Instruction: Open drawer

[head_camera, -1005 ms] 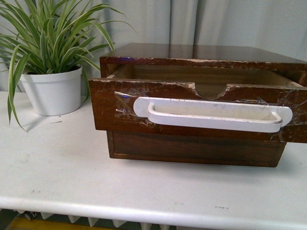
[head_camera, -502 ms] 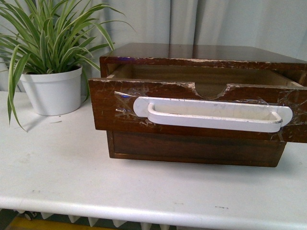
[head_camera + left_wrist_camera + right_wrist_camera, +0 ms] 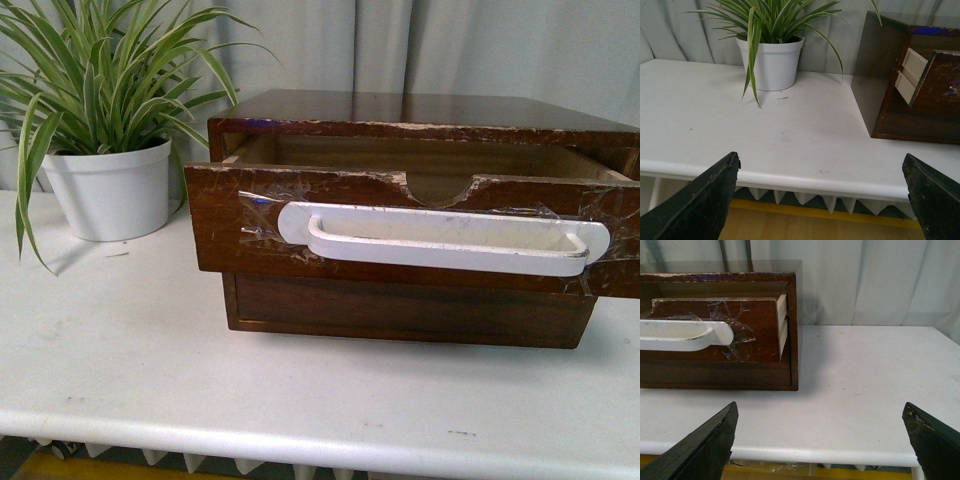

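A spiky green-and-cream striped houseplant (image 3: 110,75) grows in a round white plastic pot (image 3: 110,190) at ten o'clock on the white counter (image 3: 150,370). Pale grey pleated curtains (image 3: 400,45) hang behind. Beneath sits the plain dark wooden drawer front (image 3: 410,312).

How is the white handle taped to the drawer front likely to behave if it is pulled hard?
The white handle looks rigid, so it probably won't flex. It seems held only by clear tape, wrinkled at its ends, so a hard tug might peel it off the drawer. A gentle, straight pull seems safer.
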